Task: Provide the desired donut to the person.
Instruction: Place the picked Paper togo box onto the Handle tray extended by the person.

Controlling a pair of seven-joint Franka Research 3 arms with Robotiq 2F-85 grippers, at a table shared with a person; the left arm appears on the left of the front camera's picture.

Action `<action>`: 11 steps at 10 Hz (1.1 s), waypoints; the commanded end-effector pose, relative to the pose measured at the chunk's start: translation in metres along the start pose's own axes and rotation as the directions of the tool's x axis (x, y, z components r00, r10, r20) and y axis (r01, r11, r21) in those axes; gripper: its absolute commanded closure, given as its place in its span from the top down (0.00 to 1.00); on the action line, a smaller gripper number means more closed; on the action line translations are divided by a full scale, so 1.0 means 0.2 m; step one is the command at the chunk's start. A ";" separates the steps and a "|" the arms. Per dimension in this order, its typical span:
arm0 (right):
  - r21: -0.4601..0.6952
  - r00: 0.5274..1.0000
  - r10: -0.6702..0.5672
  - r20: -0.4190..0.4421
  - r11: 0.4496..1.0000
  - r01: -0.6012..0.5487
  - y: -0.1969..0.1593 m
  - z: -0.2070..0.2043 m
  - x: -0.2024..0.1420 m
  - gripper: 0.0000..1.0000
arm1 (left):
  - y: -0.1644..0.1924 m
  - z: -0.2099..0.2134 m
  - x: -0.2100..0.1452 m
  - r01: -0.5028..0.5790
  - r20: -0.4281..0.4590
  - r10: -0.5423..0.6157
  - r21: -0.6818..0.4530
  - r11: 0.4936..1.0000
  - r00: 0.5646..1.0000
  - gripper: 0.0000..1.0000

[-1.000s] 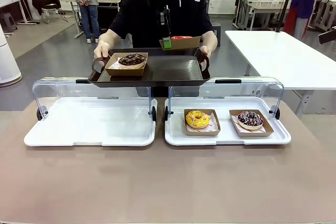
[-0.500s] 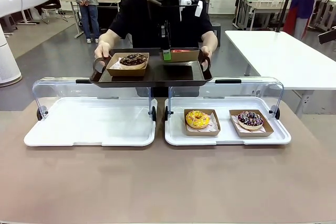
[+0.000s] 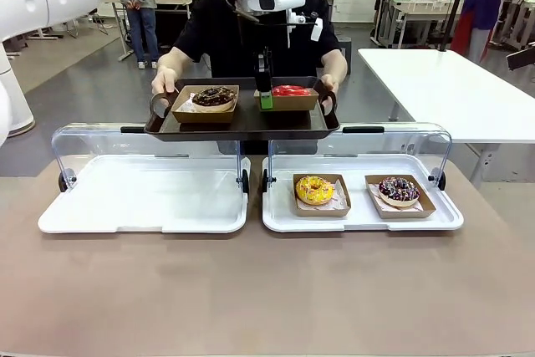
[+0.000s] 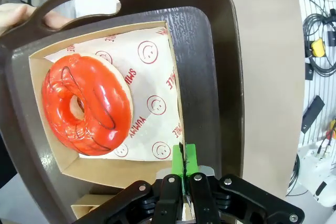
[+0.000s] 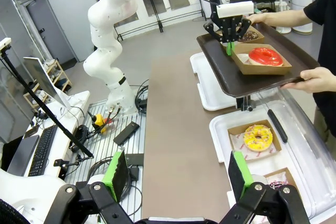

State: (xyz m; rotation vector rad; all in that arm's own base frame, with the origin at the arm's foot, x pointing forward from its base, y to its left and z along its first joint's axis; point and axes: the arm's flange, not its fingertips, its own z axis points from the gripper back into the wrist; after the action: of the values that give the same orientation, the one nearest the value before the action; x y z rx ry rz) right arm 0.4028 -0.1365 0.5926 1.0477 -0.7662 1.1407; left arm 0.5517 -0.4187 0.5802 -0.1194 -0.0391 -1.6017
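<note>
Since a second ago the left arm has come lower over the brown tray (image 3: pixel 242 120), and the cardboard box (image 3: pixel 287 99) with the red donut (image 3: pixel 291 90), then raised above the tray's far right part, is now held just above its floor. The tray itself sits slightly lower and farther right in the front view than before.

The left claw (image 3: pixel 265 99) is clenched on the box's near wall: in the left wrist view its green pads (image 4: pixel 185 164) pinch the cardboard edge with no gap between them. The red donut (image 4: pixel 87 104) lies on printed paper inside the box, toward the corner away from the pinched edge. The box's side runs close along the tray's raised rim (image 4: pixel 234 72), with only a narrow strip of tray floor between them.

The person (image 3: pixel 251 27) holds the tray by both handles beyond the far edge of the tabletop (image 3: pixel 267 290); one hand (image 3: pixel 164 81) grips the picture-left handle, the other hand (image 3: pixel 328 83) the right. A chocolate donut (image 3: pixel 213 95) in its own box sits on the tray's left part, well apart from the red one, with bare tray floor between the boxes.

On the tabletop, the right display tray (image 3: pixel 363 216) holds a yellow donut (image 3: pixel 314 190) and a sprinkled dark donut (image 3: pixel 399 190); the left display tray (image 3: pixel 142 206) is beside it. The right claw (image 5: pixel 176 177) is released, fingers wide apart, above the near part of the tabletop.
</note>
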 end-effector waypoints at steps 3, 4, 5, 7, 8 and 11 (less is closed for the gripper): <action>0.005 1.000 0.005 0.005 1.000 -0.005 0.00 0.00 0.00 1.00 | 0.04 -0.01 0.00 -0.016 0.009 0.017 -0.057 0.998 1.000 0.01; 0.005 1.000 0.005 0.005 1.000 -0.005 0.00 0.00 0.00 1.00 | 0.04 -0.01 0.00 -0.019 0.017 0.020 -0.058 0.998 1.000 0.18; 0.005 1.000 0.005 0.005 1.000 -0.005 0.00 0.00 0.00 1.00 | 0.04 0.00 0.00 -0.016 0.022 0.017 -0.054 0.998 1.000 0.61; 0.005 1.000 0.005 0.005 1.000 -0.005 0.00 0.00 0.00 1.00 | 0.03 0.00 0.00 -0.018 0.021 0.019 -0.049 0.999 1.000 1.00; 0.005 1.000 0.005 0.005 1.000 -0.005 0.00 0.00 0.00 1.00 | 0.04 0.00 0.00 -0.017 0.021 0.018 -0.049 0.999 1.000 1.00; 0.005 1.000 0.005 0.005 1.000 -0.005 0.00 0.00 0.00 1.00 | 0.03 0.02 0.00 -0.016 0.021 0.017 -0.040 0.999 1.000 1.00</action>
State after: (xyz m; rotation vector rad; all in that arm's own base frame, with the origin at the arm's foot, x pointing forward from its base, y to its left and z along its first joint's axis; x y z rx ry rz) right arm 0.4028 -0.1365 0.5926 1.0477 -0.7662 1.1407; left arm 0.5548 -0.4167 0.5766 -0.1477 -0.0267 -1.5953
